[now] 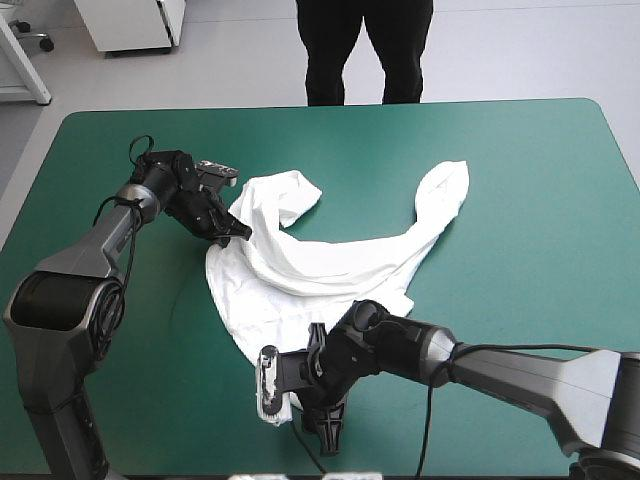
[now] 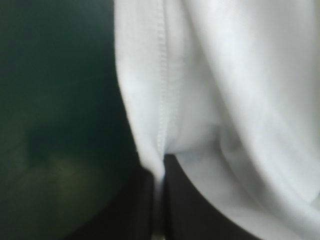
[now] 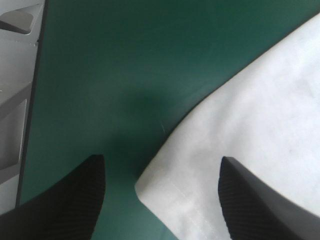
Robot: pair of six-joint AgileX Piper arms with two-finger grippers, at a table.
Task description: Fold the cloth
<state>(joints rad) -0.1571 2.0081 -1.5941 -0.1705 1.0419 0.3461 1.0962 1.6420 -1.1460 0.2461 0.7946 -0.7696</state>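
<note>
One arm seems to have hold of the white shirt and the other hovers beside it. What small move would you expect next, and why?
Probably the right tool closing. Its fingers stand apart with a hemmed corner of the T-shirt lying between them on the teal-green cover, while the left tool is shut on another edge.

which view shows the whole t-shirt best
The high view: it takes in the whole T-shirt, crumpled. The left wrist view shows only a stitched hem in its shut jaws; the right wrist view only a hemmed corner between its open jaws.
</note>
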